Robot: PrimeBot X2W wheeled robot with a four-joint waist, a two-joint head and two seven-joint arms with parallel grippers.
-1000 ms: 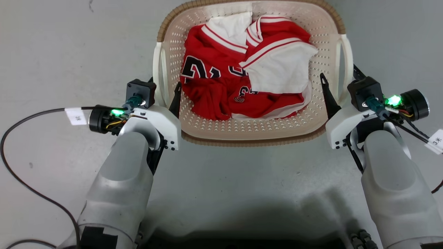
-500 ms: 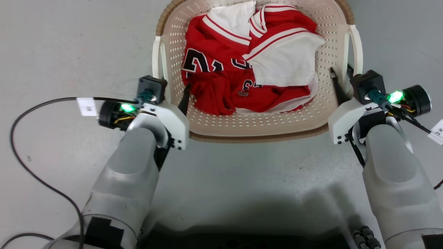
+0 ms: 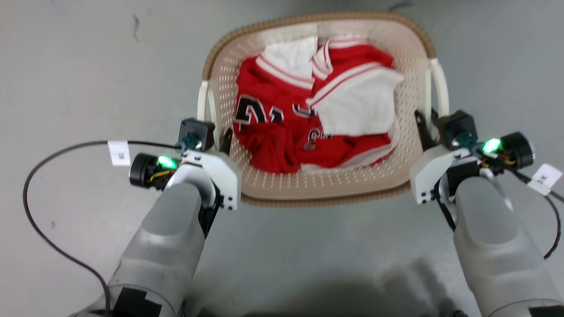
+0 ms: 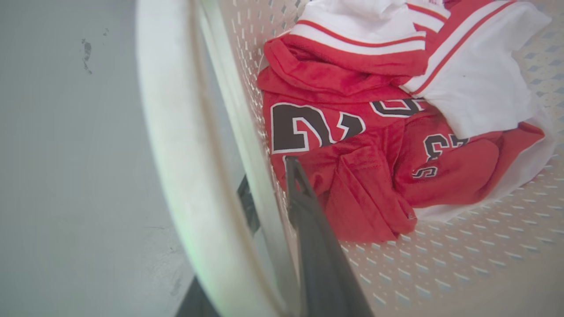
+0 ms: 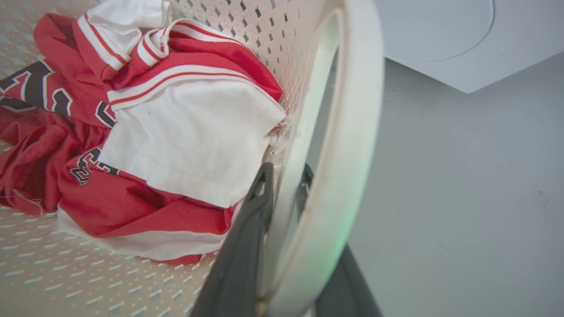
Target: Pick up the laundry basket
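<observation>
Cream laundry basket [image 3: 321, 187] is clamped by left end effector [image 3: 219, 140] and right end effector [image 3: 426, 125], forearms reaching forward

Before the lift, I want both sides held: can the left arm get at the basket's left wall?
Likely yes: the left gripper straddles the laundry basket's wall, one finger inside, one outside by the handle; the jersey isn't between.

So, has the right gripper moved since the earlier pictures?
Hardly. The right gripper closed on the laundry basket's right wall; its fingers now straddle it.
</observation>
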